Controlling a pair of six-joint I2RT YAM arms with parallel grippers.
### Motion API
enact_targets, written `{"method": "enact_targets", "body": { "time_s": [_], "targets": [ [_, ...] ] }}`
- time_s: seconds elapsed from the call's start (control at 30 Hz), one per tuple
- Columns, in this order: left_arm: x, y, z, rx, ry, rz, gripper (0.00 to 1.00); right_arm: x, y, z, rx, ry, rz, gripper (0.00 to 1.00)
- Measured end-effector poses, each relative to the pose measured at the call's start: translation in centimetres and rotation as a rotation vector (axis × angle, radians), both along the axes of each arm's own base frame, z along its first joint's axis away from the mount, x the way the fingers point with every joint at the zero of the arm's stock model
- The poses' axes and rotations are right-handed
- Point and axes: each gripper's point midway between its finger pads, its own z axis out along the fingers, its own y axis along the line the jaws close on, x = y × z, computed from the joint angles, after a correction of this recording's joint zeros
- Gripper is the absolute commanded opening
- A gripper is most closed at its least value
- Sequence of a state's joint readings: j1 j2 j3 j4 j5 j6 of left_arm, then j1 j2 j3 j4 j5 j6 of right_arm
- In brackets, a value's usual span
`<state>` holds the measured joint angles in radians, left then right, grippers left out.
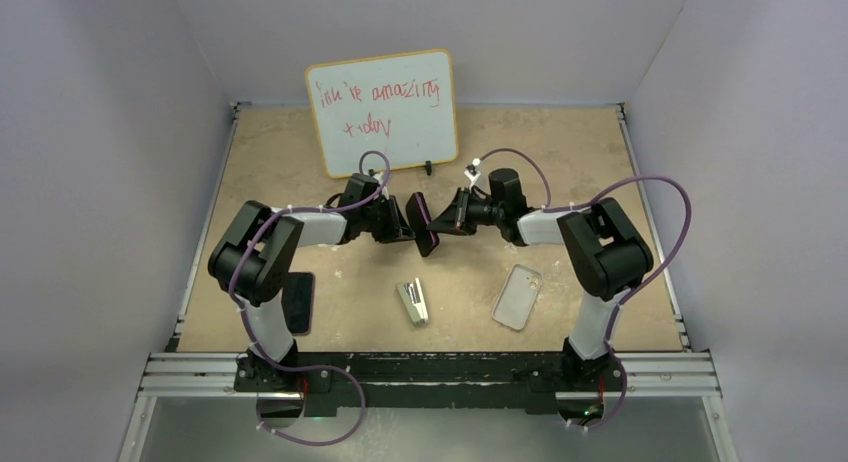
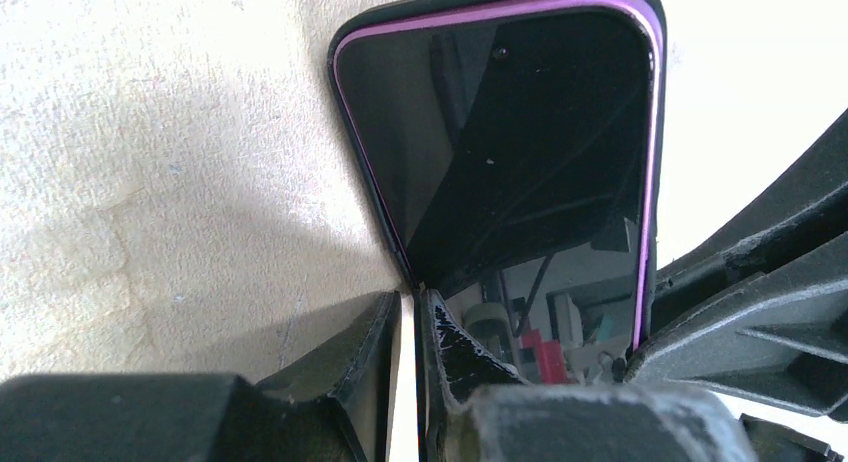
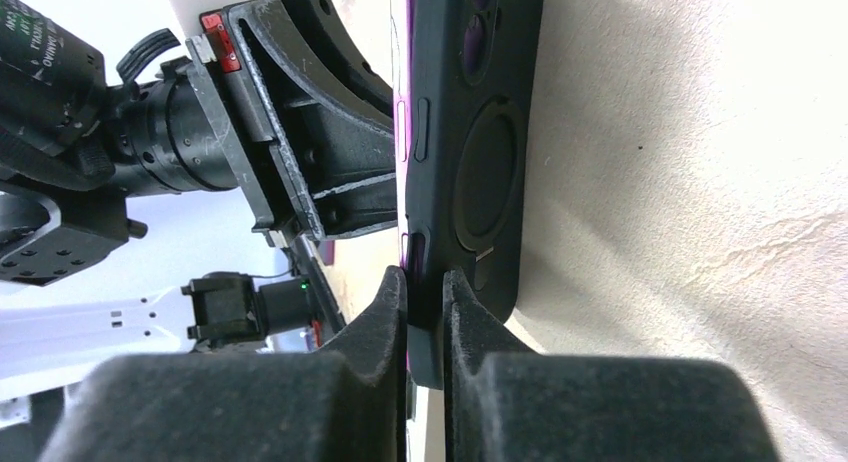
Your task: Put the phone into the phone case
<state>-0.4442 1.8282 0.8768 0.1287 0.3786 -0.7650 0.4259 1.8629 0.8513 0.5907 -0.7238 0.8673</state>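
Note:
The phone (image 1: 424, 225), purple-edged with a dark screen and wearing a black cover, stands tilted with its lower edge on the table between both grippers. My left gripper (image 1: 408, 225) is opening at its one edge; the left wrist view shows the screen (image 2: 520, 152) above my gripper (image 2: 418, 307). My right gripper (image 1: 440, 222) is shut on the opposite end; the right wrist view shows the cover's black back (image 3: 480, 162) pinched in that gripper (image 3: 425, 287). The translucent whitish phone case (image 1: 518, 296) lies flat on the table at front right, away from both grippers.
A small grey stapler (image 1: 413, 302) lies front centre. A flat black phone-sized object (image 1: 299, 302) lies by the left arm's base. A whiteboard (image 1: 382, 110) with red writing stands at the back. White walls enclose the table on three sides.

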Motion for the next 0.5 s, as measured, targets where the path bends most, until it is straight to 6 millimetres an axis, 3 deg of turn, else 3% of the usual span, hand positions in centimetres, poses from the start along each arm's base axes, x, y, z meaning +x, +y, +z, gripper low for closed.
{"method": "enact_targets", "body": {
  "time_s": [0.13,0.2,0.3,0.5],
  "targets": [
    [0.0,0.0,0.0,-0.001,0.0,0.0,0.17,0.0,-0.1,0.0,-0.03,-0.014,0.012,0.36],
    [0.0,0.0,0.0,-0.002,0.0,-0.001,0.18,0.2,-0.1,-0.2,-0.046,-0.021,0.01,0.39],
    [0.0,-0.1,0.1,-0.004,-0.004,-0.003,0.19,0.1,-0.1,-1.0,-0.09,-0.024,0.001,0.34],
    [0.0,-0.2,0.1,-0.008,-0.004,-0.005,0.23,0.2,-0.5,-2.1,-0.15,-0.023,-0.006,0.0]
  ]
}}
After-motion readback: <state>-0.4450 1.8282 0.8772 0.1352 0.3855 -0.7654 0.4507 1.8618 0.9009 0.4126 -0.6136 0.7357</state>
